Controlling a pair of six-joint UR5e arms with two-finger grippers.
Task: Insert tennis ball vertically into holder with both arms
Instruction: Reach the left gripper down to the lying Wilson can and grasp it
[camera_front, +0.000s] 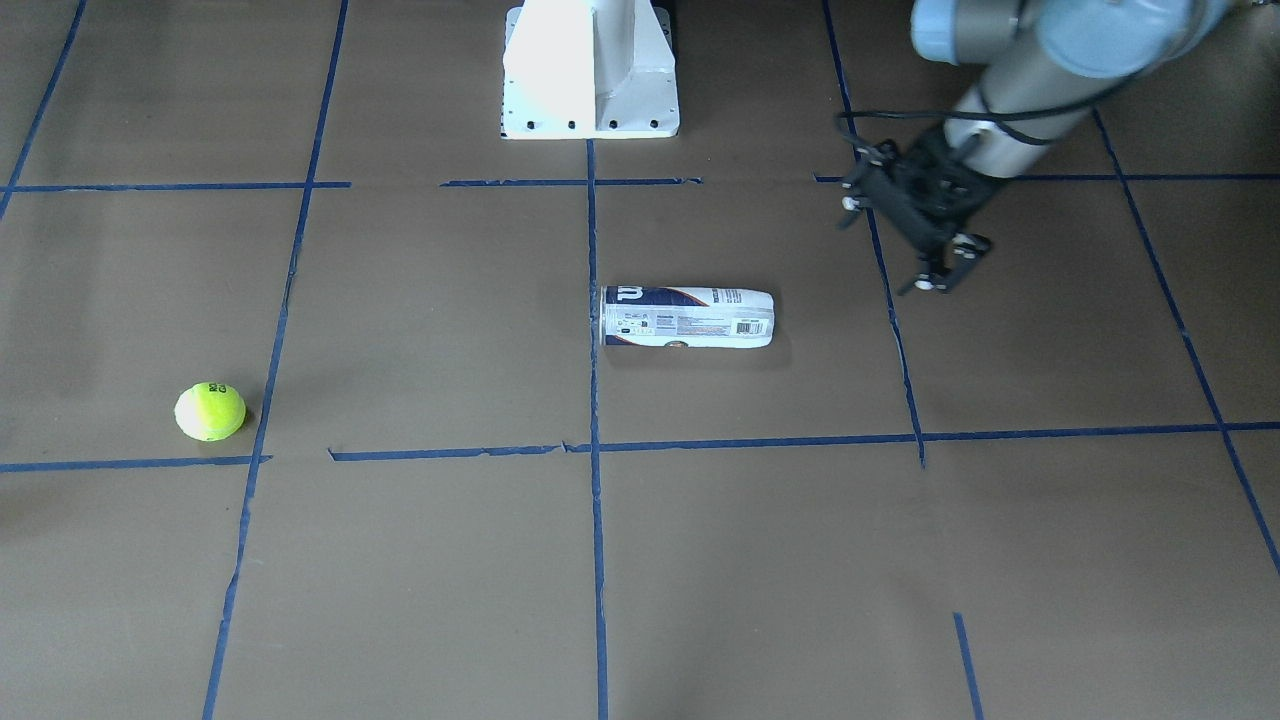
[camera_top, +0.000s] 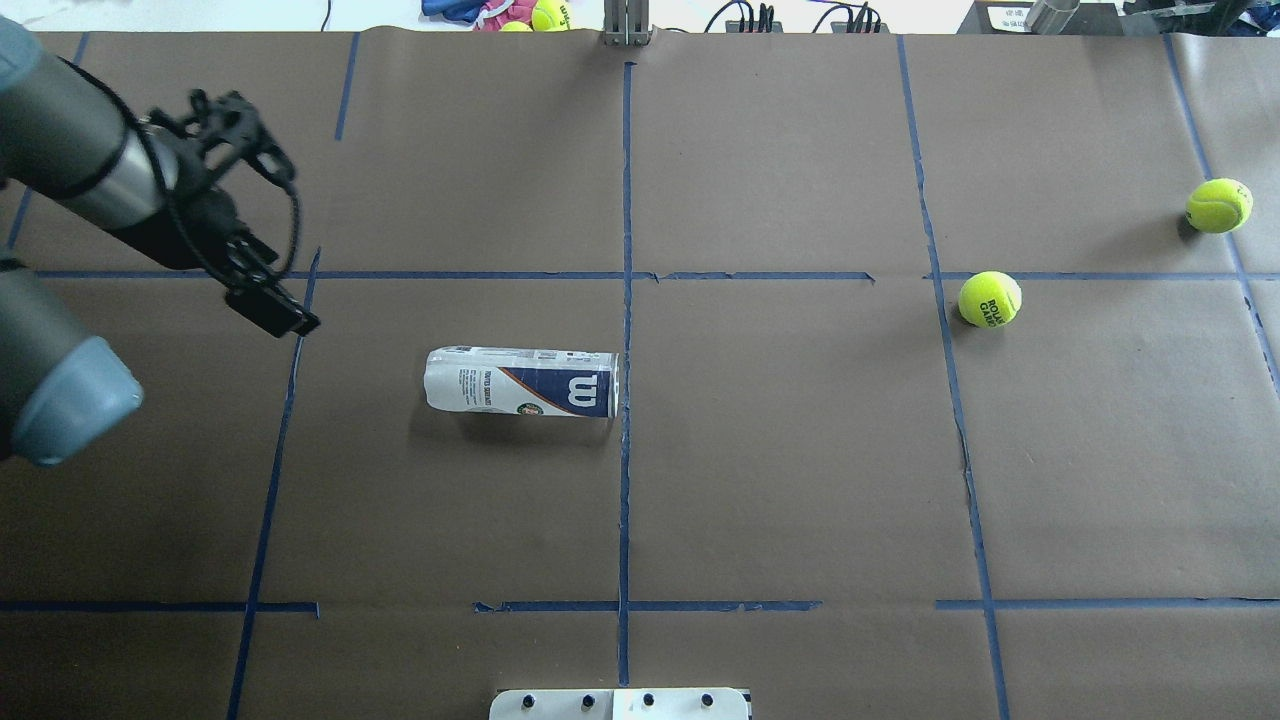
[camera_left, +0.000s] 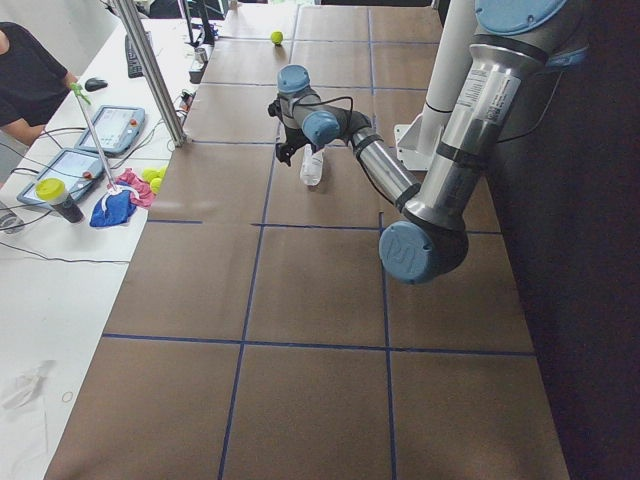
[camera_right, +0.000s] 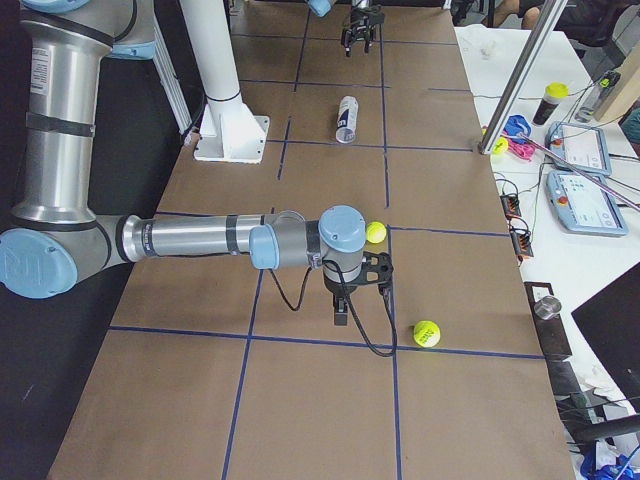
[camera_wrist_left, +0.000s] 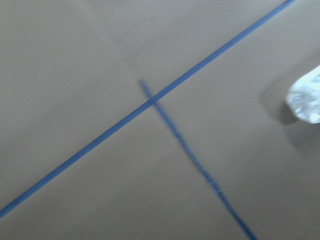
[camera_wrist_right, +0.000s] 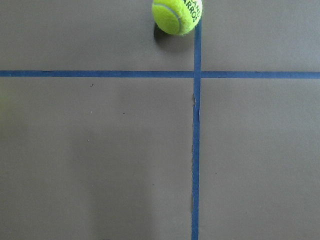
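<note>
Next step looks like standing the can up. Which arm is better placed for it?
Left. The left gripper, open, hangs near the holder, which lies on its side. The right gripper is far off, by the tennis ball.

Matt brown paper (camera_top: 800, 450) covers the table, crossed by thin blue tape strips (camera_top: 625, 200) with ragged edges in places. The fluorescent yellow-green tennis ball (camera_top: 990, 299) looks fuzzy, like felt. The clear cylindrical plastic holder (camera_top: 520, 381) is glossy, with a smooth printed label. The white bolted metal pedestal (camera_front: 590, 70) has shiny paint. The grey-silver left arm (camera_top: 70, 150) is satin metal with smooth light blue joint caps (camera_top: 75, 400).
</note>
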